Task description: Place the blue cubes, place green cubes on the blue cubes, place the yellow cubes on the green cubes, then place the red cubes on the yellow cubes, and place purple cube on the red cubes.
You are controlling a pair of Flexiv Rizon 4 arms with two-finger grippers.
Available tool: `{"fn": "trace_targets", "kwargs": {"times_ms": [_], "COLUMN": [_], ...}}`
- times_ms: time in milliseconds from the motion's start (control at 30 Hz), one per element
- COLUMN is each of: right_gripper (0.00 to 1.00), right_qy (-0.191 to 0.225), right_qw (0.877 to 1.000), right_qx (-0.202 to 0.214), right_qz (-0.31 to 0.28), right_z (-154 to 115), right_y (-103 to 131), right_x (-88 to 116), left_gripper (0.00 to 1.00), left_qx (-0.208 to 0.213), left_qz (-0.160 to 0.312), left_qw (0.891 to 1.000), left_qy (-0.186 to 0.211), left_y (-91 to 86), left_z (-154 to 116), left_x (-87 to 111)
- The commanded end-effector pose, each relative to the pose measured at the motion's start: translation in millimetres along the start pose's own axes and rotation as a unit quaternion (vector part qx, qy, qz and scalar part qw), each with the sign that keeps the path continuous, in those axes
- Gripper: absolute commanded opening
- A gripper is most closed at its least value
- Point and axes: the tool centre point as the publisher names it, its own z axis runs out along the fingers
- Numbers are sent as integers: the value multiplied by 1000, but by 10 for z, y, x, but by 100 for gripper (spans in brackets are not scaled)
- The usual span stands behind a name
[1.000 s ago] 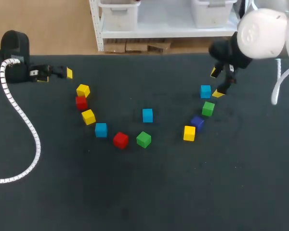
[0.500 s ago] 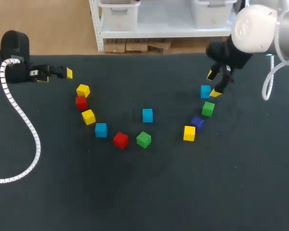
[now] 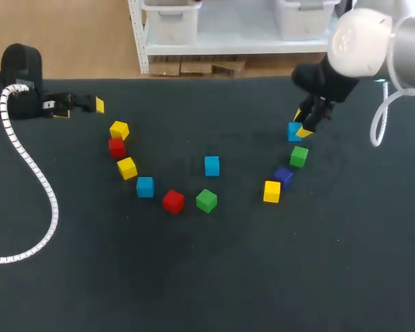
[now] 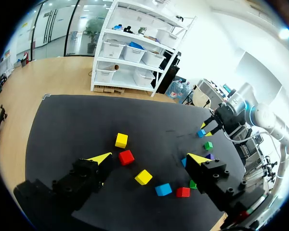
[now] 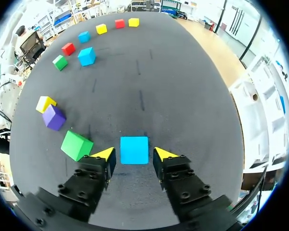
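On the black table (image 3: 194,277), right pincer (image 5: 134,155) open astride a blue cube (image 5: 134,149), half-hidden overhead; left pincer (image 4: 149,158) wide.

— What lies at the right pincer (image 5: 135,155)?
— A light-blue cube (image 5: 134,145) on the dark bench (image 5: 183,91), between the parted yellow tips, with a slim gap on each side.
— Anything nearby?
— A green cube (image 5: 77,145) beside one finger. Farther ahead, a purple cube (image 5: 54,117) sits against a yellow cube (image 5: 45,102).

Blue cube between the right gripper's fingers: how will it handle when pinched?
Probably rigid: the blue cube has crisp flat faces, good for a pinch by the right gripper. Unlikely to roll; it sits flat on the table. Probably light, so an uneven touch may slide it toward the green cube.
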Motion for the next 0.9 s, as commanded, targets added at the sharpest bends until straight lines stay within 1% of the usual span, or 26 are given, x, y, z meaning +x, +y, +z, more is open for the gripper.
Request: {"fn": "trace_targets", "kwargs": {"times_ms": [33, 67, 200, 333, 500, 667, 900], "right_gripper": [39, 35, 0, 0, 0, 0, 0], "right_qy": [0, 0, 1, 1, -9, -21, -33], "right_qw": [1000, 1000, 1000, 1000, 1000, 999, 999], "right_qx": [-1, -2, -3, -1, 13, 23, 17], "right_qz": [-1, -1, -1, -2, -2, -11, -28], "right_z": [28, 33, 41, 28, -114, -211, -162], "right_y": [-7, -7, -6, -3, 11, 35, 130], "right_x": [-5, -6, -7, -18, -120, -309, -593], "left_gripper": [100, 100, 100, 100, 100, 100, 100], "left_qx": [0, 0, 0, 0, 0, 0, 0], "left_qz": [0, 0, 0, 0, 0, 0, 0], "left_qw": [1000, 1000, 1000, 1000, 1000, 1000, 1000], "left_qy": [0, 0, 0, 0, 0, 0, 0], "left_y": [2, 2, 2, 2, 2, 2, 2], "left_z": [-1, -1, -1, -1, -1, -1, -1], "left_x": [2, 2, 2, 2, 2, 2, 2]}}
